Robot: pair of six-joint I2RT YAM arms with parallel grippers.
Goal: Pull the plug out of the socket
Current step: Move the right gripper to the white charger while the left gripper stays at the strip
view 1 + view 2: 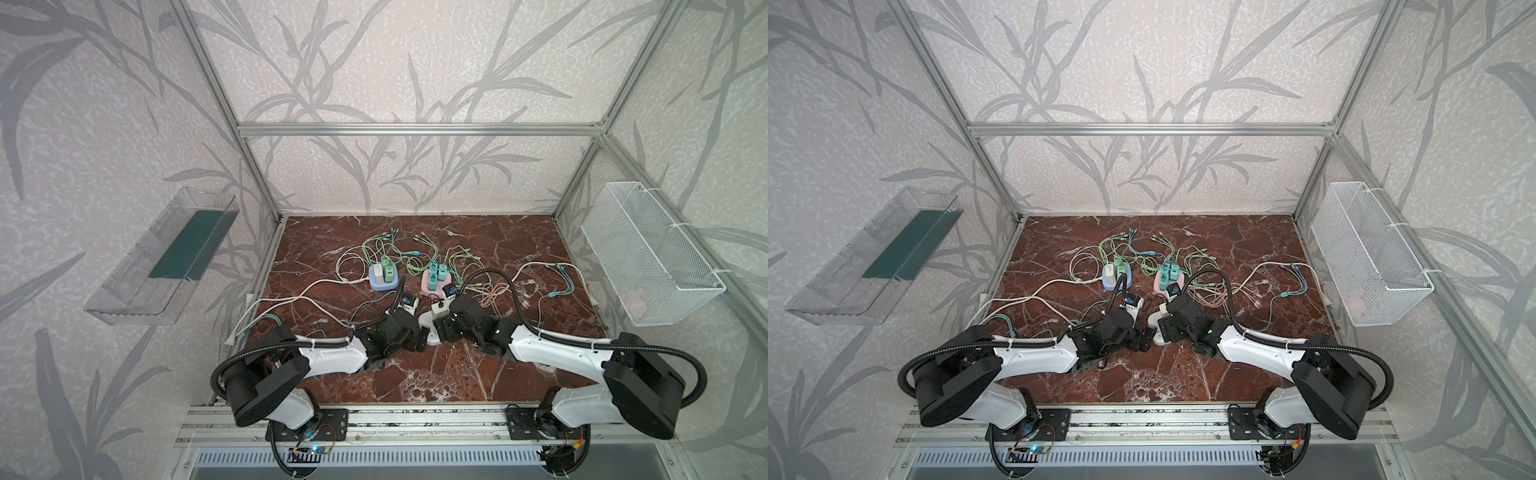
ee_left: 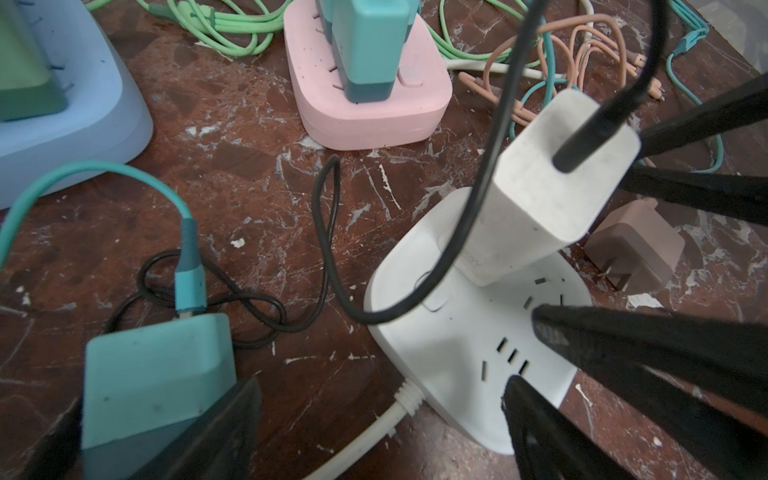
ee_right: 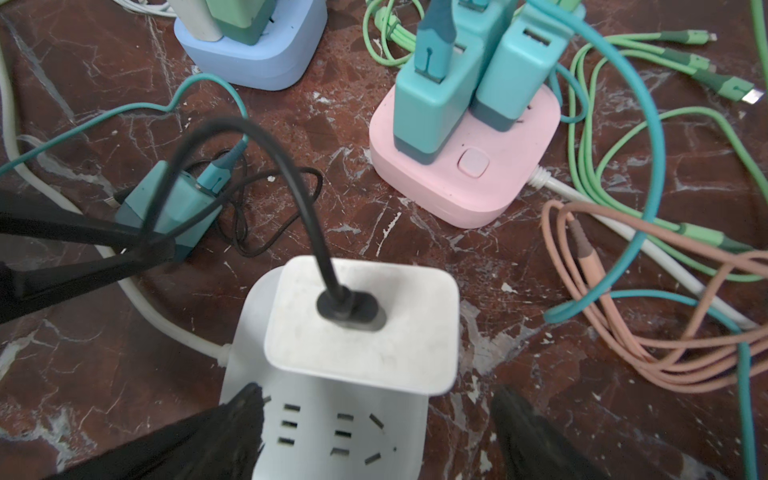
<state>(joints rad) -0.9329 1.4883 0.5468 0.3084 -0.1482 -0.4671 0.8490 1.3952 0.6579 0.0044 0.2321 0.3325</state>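
Note:
The white socket (image 3: 332,436) lies on the marble floor between my two arms, also seen in a top view (image 1: 432,337). A white plug (image 3: 365,320) with a black cable (image 3: 291,183) stands upright in it, seated in the far end. My right gripper (image 3: 378,419) is open and straddles the socket just short of the plug. One of its fingers (image 3: 232,428) is over the socket's edge and the other hangs above the floor. My left gripper (image 2: 382,415) is open at the socket's other end. One of its fingers (image 2: 536,419) is above the socket face; the other overlaps a loose teal charger (image 2: 153,382).
A pink socket (image 3: 465,174) with teal chargers and a blue socket (image 3: 253,54) with green and white chargers stand farther back. A brown charger (image 2: 636,249) lies beside the white socket. Green, teal, orange and white cables (image 3: 623,332) sprawl around. A wire basket (image 1: 652,257) and a clear tray (image 1: 162,257) hang on the side walls.

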